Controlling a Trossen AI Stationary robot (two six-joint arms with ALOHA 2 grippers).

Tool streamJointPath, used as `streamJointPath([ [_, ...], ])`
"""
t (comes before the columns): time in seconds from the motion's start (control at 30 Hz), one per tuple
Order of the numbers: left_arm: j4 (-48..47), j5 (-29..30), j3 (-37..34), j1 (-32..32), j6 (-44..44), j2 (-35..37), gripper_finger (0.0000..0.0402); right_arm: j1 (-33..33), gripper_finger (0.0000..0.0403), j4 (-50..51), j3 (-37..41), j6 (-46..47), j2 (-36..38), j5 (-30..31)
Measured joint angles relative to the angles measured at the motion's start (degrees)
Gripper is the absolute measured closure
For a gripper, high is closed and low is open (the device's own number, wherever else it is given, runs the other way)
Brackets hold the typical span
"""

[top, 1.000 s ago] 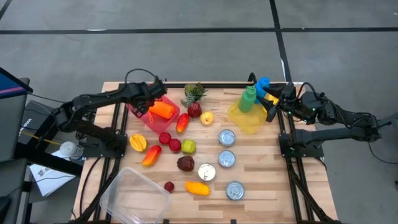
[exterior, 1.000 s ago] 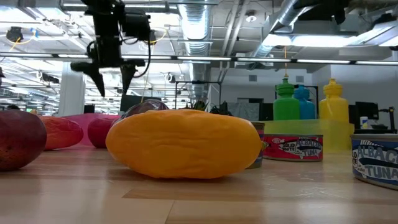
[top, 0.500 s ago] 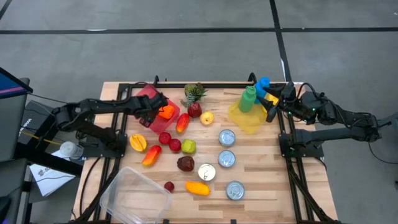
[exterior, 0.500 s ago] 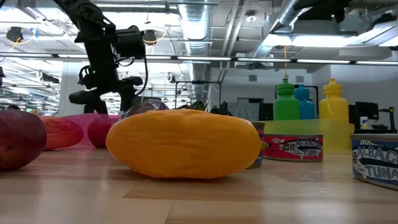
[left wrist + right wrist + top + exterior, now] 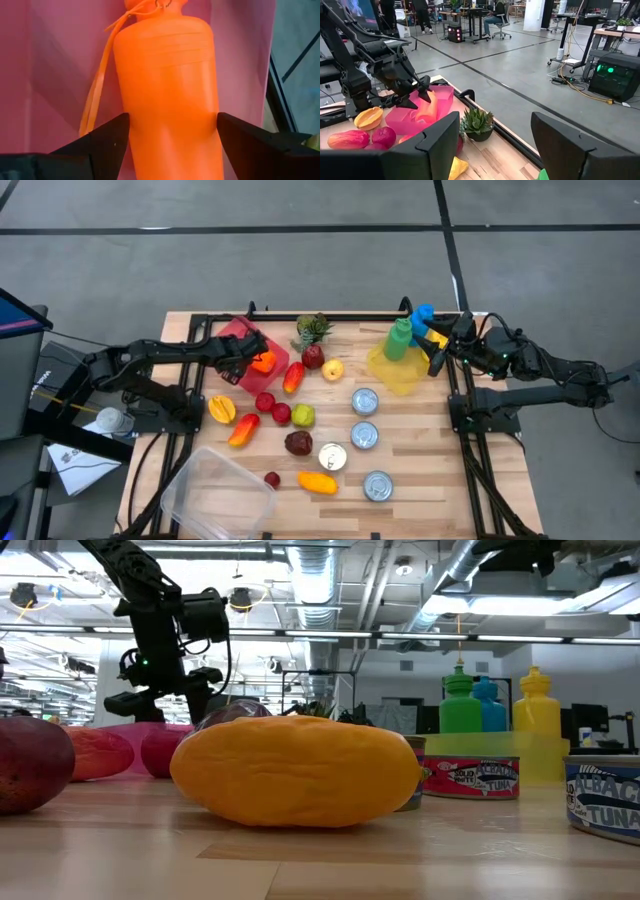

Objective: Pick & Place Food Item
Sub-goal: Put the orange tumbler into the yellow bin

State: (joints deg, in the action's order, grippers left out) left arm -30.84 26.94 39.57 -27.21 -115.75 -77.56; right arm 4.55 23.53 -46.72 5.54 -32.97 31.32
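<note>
Four cans (image 5: 365, 402), three bottles (image 5: 400, 340) in yellow bin; left hand (image 5: 243, 361) apart astride one orange bottle (image 5: 167, 90).

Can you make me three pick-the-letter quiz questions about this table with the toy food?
1. Where is the orange bottle?
A. in the pink bin
B. in the yellow bin
C. on the floor

2. How many round tins stand on the table?
A. two
B. four
C. six

3. How is the left tool placed?
A. shut, off to the side
B. open, one finger on each side of the orange bottle
C. holding a tin

Answers: 1 A, pink walls show all round the bottle in the left wrist view. 2 B, the high view shows four tins on the right half. 3 B, the left wrist view shows a dark finger on either side of the bottle.
</note>
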Motion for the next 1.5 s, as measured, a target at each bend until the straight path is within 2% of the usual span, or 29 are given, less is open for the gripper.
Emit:
streamJointPath([
  [0.17, -0.3, -0.2, 0.0, -1.5, 2.8, 0.0, 0.0111, 0.0, 0.0164, 0.0, 0.0, 0.2, 0.0, 0.0],
  [0.5, -0.3, -1.4, 0.0, -1.8, 2.8, 0.1, 0.0111, 0.0, 0.0164, 0.0, 0.0, 1.3, 0.0, 0.0],
  [0.7, -3.2, -6.5, 0.0, -1.5, 3.1, 2.6, 0.0111, 0.0, 0.0164, 0.0, 0.0, 2.0, 0.0, -1.3],
  [1.3, -4.2, -6.2, -0.2, -1.3, 7.5, 10.9, 0.0111, 0.0, 0.0164, 0.0, 0.0, 2.0, 0.0, -1.4],
  [1.5, 2.7, -5.4, -0.2, -0.2, 18.2, 17.3, 0.0111, 0.0, 0.0164, 0.0, 0.0, 2.0, 0.0, -1.4],
])
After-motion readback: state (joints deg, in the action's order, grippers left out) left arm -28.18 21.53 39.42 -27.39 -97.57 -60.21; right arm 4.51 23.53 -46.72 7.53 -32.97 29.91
